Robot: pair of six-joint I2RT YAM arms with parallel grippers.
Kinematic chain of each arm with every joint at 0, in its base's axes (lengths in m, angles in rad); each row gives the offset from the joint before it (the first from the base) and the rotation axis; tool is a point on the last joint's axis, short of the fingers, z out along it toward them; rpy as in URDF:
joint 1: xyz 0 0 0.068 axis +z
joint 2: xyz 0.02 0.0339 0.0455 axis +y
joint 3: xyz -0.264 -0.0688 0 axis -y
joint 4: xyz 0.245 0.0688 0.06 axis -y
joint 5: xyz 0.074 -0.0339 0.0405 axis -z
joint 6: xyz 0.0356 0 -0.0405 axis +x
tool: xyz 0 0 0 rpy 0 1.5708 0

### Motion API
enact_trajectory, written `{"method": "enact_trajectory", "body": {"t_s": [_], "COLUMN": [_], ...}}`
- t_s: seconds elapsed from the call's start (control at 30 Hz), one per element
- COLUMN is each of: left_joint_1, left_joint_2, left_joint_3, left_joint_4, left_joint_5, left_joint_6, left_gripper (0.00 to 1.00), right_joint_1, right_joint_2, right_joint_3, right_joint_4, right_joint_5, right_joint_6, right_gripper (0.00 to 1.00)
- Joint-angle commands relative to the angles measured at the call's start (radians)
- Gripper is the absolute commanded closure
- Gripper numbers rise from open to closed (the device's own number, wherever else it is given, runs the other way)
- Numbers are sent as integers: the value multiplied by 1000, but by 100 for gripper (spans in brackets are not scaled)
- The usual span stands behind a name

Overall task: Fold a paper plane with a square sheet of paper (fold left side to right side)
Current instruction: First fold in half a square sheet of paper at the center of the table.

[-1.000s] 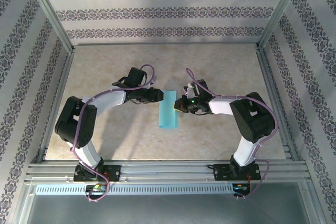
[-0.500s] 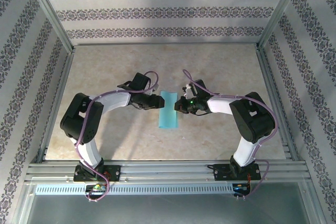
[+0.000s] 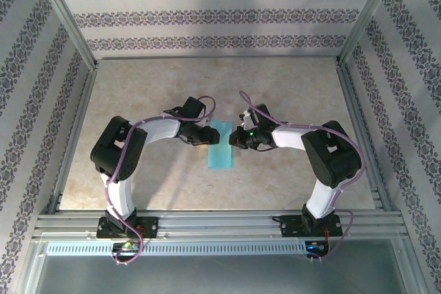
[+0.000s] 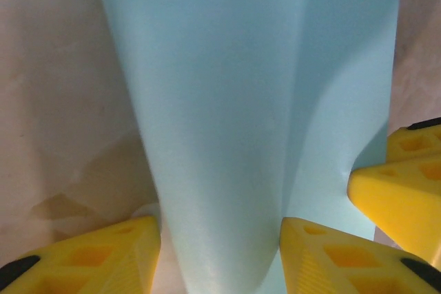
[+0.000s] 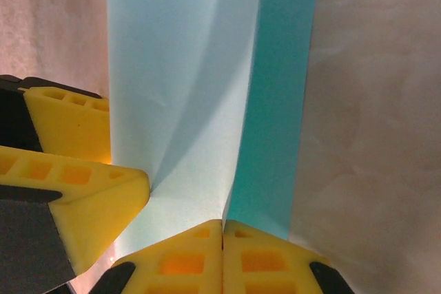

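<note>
Left hand and right hand hem the paper's far end; its near end lies unobstructed.

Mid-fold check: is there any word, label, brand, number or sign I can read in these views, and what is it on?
No text can be read.
The blue paper is plain and has no print in any view.
The wall bands are ornament, not letters.
Any marking on the arm bases is too small to read.
</note>
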Motion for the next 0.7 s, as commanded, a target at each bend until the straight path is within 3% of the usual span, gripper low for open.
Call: {"method": "enact_trajectory", "body": {"t_s": [0.0, 0.37, 0.67], "left_joint_1": [-31, -51, -66], "left_joint_2": [36, 59, 97], "left_joint_3": [1, -39, -2], "left_joint_4": [-78, -49, -83], "left_joint_5": [-75, -104, -125], "left_joint_6": [-3, -100, -93], "left_gripper": [51, 53, 52], "right_joint_1": [10, -53, -130], "right_joint_2": [-9, -126, -225], "right_joint_3": [25, -18, -71], "right_joint_4": [-15, -97, -116], "right_joint_5": [20, 101, 137], "right_joint_6": [-18, -63, -82], "right_gripper": [88, 67, 65]}}
